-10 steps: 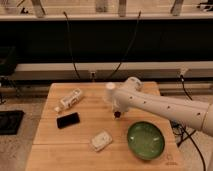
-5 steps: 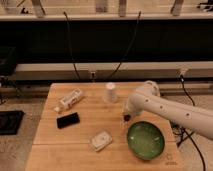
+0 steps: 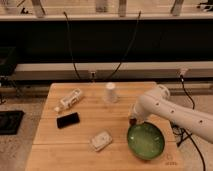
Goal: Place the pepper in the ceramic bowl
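Note:
The green ceramic bowl (image 3: 145,141) sits on the wooden table (image 3: 85,155) near its front right corner. My white arm reaches in from the right and bends down just behind the bowl's far left rim. At its tip, my gripper (image 3: 133,119) is shut on the pepper (image 3: 132,122). Only a small dark red bit of the pepper shows below the fingers. It hangs at the bowl's back left edge, slightly outside the rim.
A white paper cup (image 3: 111,92) stands at the back centre. A white bottle (image 3: 70,100) lies at the back left, a black phone (image 3: 68,120) in front of it, and a white packet (image 3: 101,141) left of the bowl. Cables hang behind the table.
The arm has carried the gripper and the pepper rightward and toward the front, from near the cup to the bowl's back left rim. The objects on the table have not moved.

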Controlling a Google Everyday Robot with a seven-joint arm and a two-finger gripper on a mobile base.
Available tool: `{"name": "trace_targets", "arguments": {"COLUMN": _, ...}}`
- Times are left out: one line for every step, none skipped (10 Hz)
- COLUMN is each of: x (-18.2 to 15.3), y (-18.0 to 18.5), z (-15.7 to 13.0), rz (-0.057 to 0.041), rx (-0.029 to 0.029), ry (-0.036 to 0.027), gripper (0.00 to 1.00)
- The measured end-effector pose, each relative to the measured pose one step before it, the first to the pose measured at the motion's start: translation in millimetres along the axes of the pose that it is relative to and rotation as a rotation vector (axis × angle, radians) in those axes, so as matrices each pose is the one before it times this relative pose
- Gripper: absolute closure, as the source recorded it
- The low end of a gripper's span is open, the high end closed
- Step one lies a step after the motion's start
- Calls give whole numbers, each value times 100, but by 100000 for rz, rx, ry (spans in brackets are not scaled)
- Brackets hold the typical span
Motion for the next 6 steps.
{"name": "trace_targets", "arguments": {"x": -206, "y": 378, "z": -99, "rz": 1062, "rx": 342, "ry": -562, "gripper": 95}}
{"name": "trace_targets", "arguments": {"x": -281, "y": 458, "z": -139, "rz": 1317, "rx": 454, "ry": -738, "gripper": 95}}
{"name": "trace_targets", "arguments": {"x": 11, "y": 283, "z": -86, "rz": 546, "rx": 331, "ry": -330, "gripper": 95}}
{"name": "trace_targets", "arguments": {"x": -54, "y": 151, "z": 21, "rz": 372, "rx": 226, "ry": -565, "gripper": 95}}
{"name": "trace_targets", "arguments": {"x": -35, "y": 132, "z": 18, "rz": 318, "rx": 161, "ry": -542, "gripper": 95}}
{"name": "trace_targets", "arguments": {"x": -44, "y": 155, "z": 44, "rz": 452, "rx": 340, "ry": -668, "gripper": 95}}
